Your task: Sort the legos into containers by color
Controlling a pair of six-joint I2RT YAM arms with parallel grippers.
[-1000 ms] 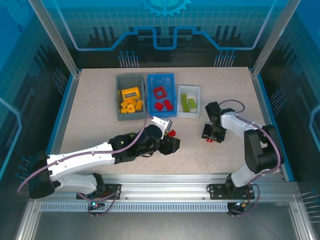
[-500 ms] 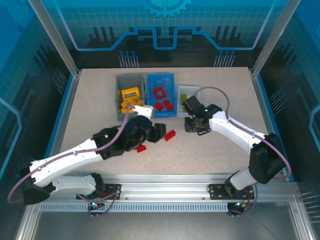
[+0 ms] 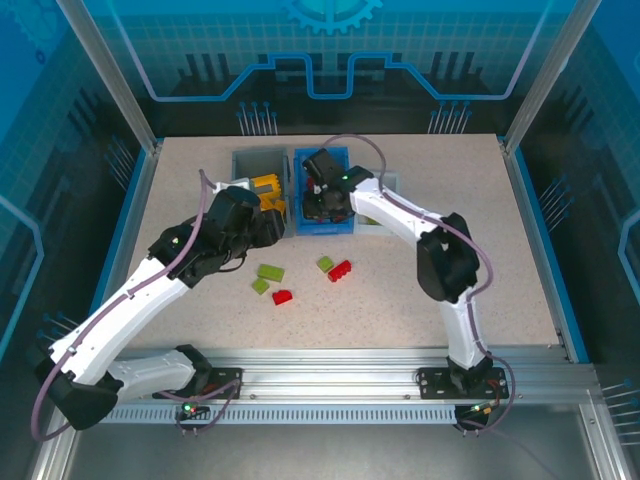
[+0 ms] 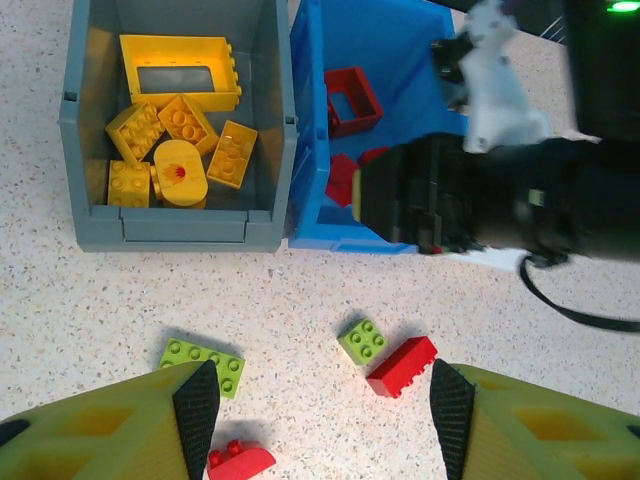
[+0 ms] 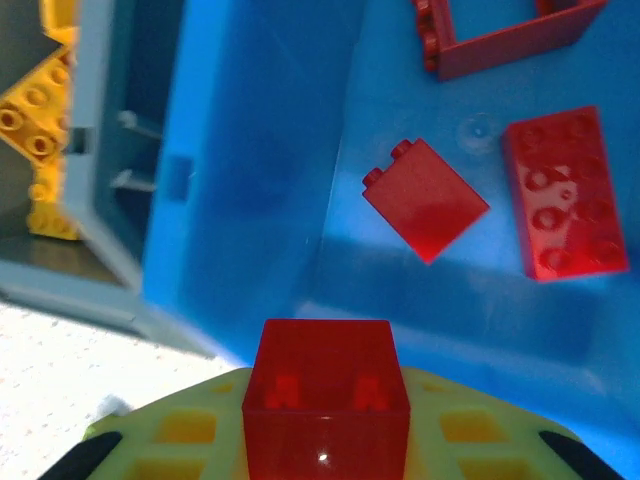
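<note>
Currently:
- Right gripper [image 3: 324, 207]: over the blue bin [image 4: 305, 150], fingers clamped on a red brick [image 5: 325, 388].
- Left gripper [image 4: 323, 410]: fingers spread wide with nothing between them, above the table [image 4: 560, 400] in front of the grey bin [image 4: 175, 228].
- Grey bin: yellow bricks [image 4: 180, 120] inside.
- Blue bin: red frame [image 4: 352, 98] and loose red bricks [image 5: 565, 195] inside.
- Table, near the bins: long green brick [image 4: 203, 357], square green brick [image 4: 363, 340], red block [image 4: 402, 366], red piece [image 4: 240, 460].

Glossy plastic legos [image 4: 400, 366], matt speckled tabletop [image 4: 100, 300]

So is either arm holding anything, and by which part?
Right gripper: red brick, jaws across its sides, over the blue bin. Left gripper: open, empty.
</note>
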